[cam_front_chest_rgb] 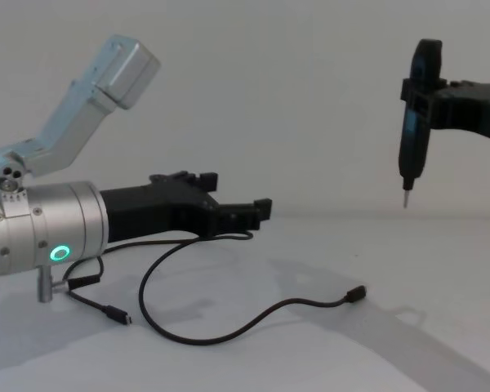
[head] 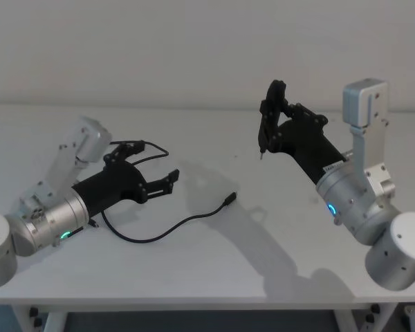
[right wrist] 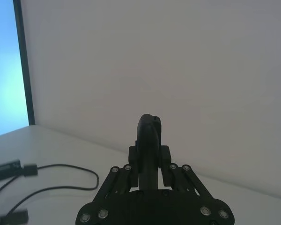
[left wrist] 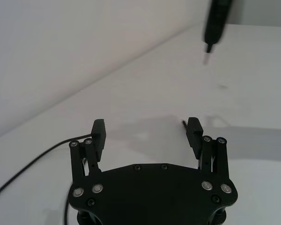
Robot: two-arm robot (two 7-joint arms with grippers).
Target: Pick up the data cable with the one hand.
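The left gripper (head: 152,162) hovers low over the table (head: 214,277), fingers spread wide and empty. The cable (head: 194,217) lies flat in loose curves, partly beneath that gripper, with one plug out toward the table's middle. The right gripper (head: 277,111) is raised well apart, fingers clamped on a pen tool (cam_front_chest_rgb: 412,122). The likely risk is that the cord is thin and flat on the table, so the fingers may close over it and miss, or catch a loop and drag the rest.
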